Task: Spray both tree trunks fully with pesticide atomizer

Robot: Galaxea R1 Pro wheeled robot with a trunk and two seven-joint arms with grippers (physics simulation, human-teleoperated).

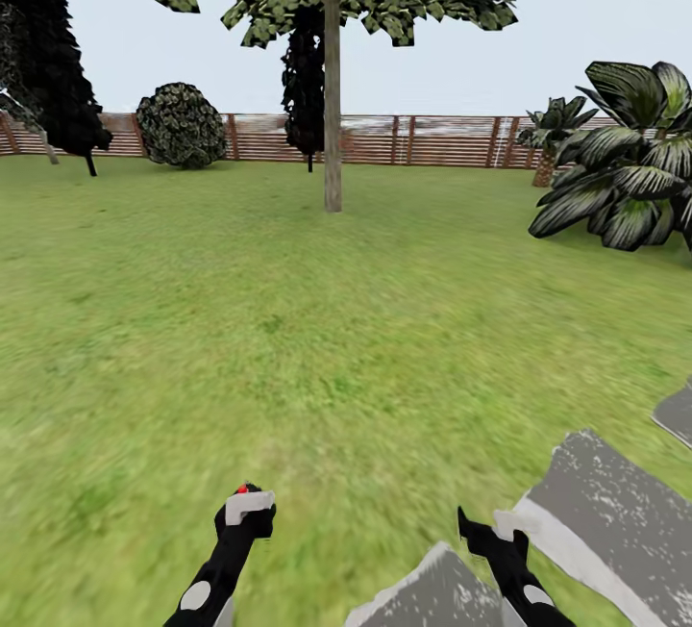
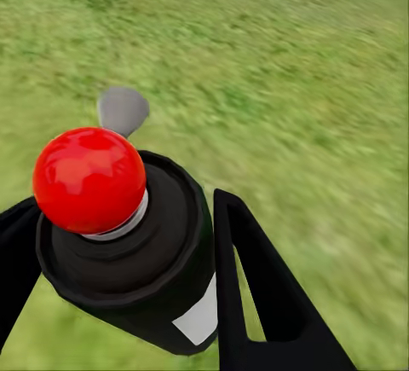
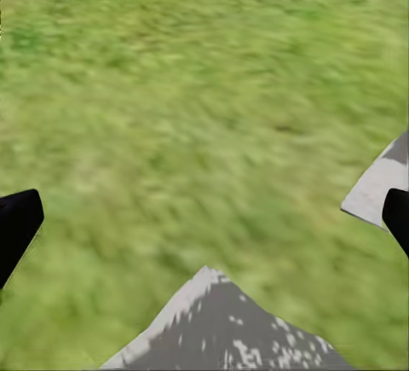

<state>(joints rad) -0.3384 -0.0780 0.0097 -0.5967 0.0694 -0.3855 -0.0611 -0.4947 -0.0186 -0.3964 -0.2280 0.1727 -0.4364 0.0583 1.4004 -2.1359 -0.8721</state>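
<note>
My left gripper (image 1: 248, 517) is shut on the pesticide atomizer (image 1: 250, 504), a black bottle with a white label band and a red knob on top. In the left wrist view the atomizer (image 2: 128, 252) sits upright between the two black fingers (image 2: 256, 294), and its grey trigger pokes out behind the knob. My right gripper (image 1: 492, 539) stands open over the grass with nothing in it, its fingertips spread wide (image 3: 207, 222). One tree (image 1: 333, 127) with a bare grey-brown trunk stands far ahead on the lawn, well beyond both grippers. No white specks show on its trunk.
Grey paving slabs (image 1: 605, 512) lie at the lower right, one (image 3: 230, 328) under my right gripper. A big-leaved plant (image 1: 625, 175) fills the right side. A round bush (image 1: 181, 125), dark conifers (image 1: 48, 60) and the slatted fence (image 1: 432, 139) line the back. Open grass lies between me and the tree.
</note>
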